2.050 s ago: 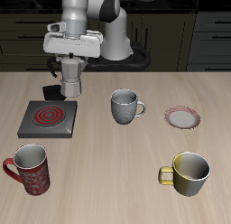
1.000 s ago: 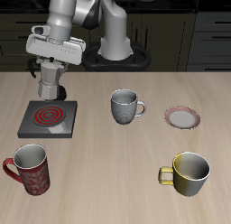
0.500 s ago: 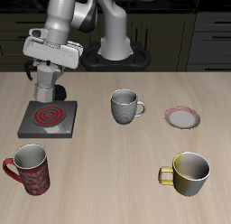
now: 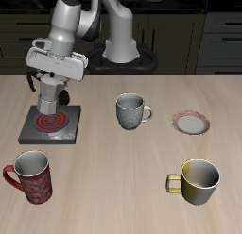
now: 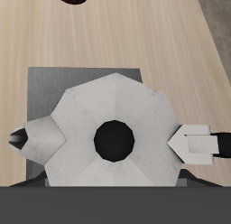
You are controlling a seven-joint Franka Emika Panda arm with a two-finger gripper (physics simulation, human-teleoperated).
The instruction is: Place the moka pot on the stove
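Pot (image 4: 53, 93) held upright in claw (image 4: 54, 87), fingers clamped on 2 opposite sides. Stove (image 4: 64, 132) lies directly below pot; contact not discernible. Straight descent judged needed, coil centred under base.

Stove (image 5: 41, 76) coil only partly hidden beneath the moka pot (image 5: 113, 128).

The silver faceted pot (image 4: 53, 94) is hanging upright beneath the pincer (image 4: 54, 87), directly over the grey stove (image 4: 51, 125) with its red coil.
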